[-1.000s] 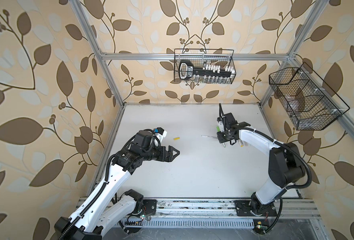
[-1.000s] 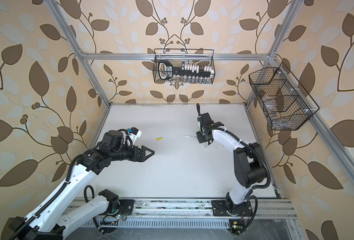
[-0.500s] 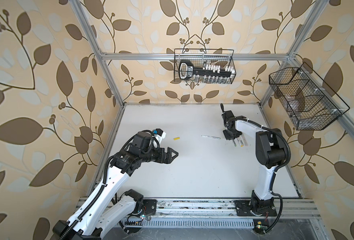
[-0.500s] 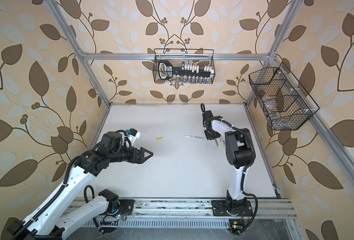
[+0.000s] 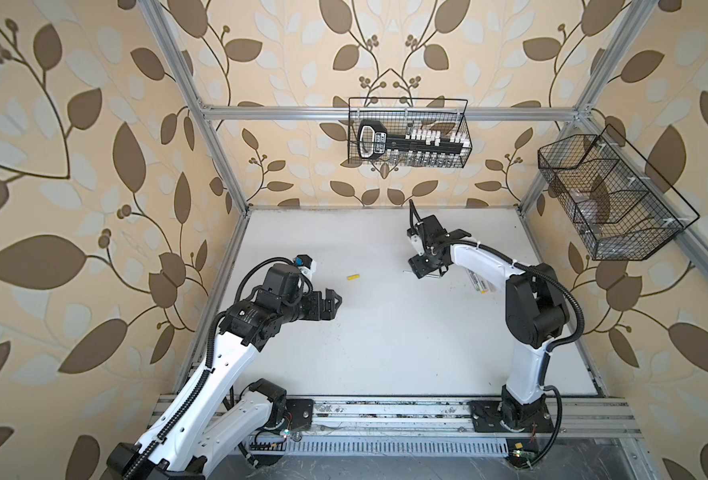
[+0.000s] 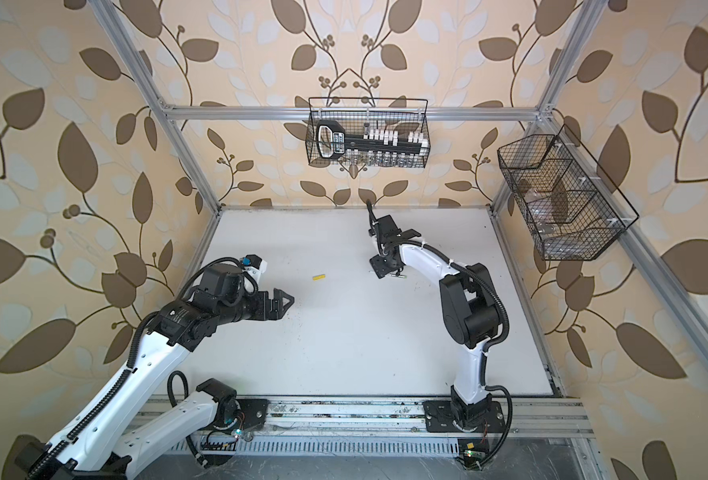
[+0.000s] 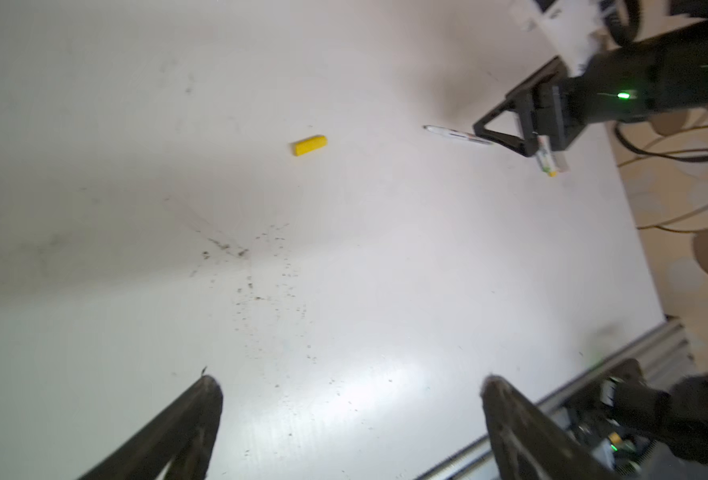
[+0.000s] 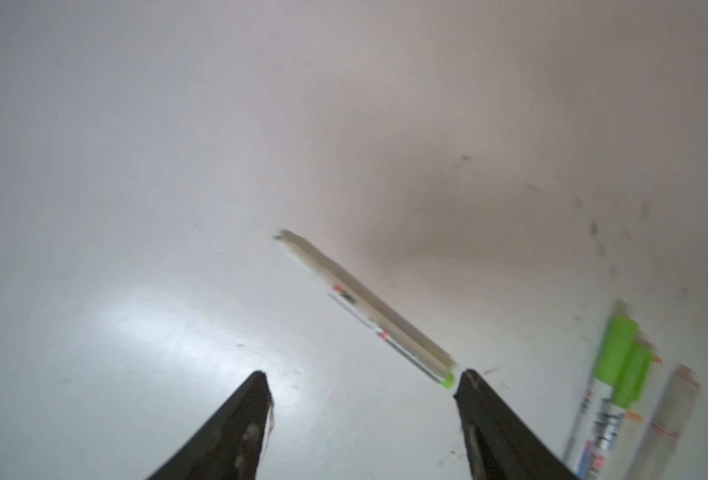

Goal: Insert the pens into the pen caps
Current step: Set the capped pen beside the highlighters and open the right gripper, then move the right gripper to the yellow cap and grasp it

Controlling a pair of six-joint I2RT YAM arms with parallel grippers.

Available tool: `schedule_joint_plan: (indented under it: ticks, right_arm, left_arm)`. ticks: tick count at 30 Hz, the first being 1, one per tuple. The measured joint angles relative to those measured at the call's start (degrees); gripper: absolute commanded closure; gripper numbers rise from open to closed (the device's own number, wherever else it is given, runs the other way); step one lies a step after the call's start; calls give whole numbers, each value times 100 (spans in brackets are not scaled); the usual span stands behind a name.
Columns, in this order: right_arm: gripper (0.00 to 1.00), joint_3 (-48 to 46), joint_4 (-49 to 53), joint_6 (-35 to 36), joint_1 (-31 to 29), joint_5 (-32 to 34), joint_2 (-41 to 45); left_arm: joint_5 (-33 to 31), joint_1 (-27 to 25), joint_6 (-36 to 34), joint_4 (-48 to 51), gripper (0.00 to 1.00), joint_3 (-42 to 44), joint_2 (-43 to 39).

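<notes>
White tabletop (image 5: 385, 340), leaf-papered walls (image 5: 94, 166).

- Item: one bare pen (image 8: 364, 303), lying flat, its green tail end just beside the right gripper (image 8: 362, 382). That gripper's jaws stood apart and held nothing.
- Item: yellow cap (image 5: 354, 276), loose, at nine o'clock of that pen, well apart.
- Item: cluster of pens (image 5: 479, 283), at three o'clock of the right gripper. Two wore green caps (image 8: 620, 349) and were judged done; blur hid the rest.
- Item: left gripper (image 5: 332, 300), wide open and empty, at seven o'clock of the yellow cap.

Remaining, by judgement: at least this one pairing.
</notes>
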State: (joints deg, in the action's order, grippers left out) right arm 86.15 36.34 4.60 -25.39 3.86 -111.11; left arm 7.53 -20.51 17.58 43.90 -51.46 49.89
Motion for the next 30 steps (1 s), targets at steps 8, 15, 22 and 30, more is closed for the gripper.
schedule_joint_plan:
  ticks: [8, 15, 22, 30]
  right_arm:
    - [21, 774, -601, -136, -743, -1493, -710]
    - [19, 1335, -1202, -739, -835, -2197, -1687]
    - [18, 2048, -1475, -1250, -852, -2747, -2448]
    - [19, 2433, -1377, -1366, -997, -3029, -2702]
  left_arm:
    - [-1401, 299, 144, 422, 1, -26, 162]
    - [-1569, 376, 173, 442, 1, -26, -17]
    - [-1556, 485, 170, 439, 1, -26, -17]
    - [-1510, 675, 170, 439, 1, -26, -17]
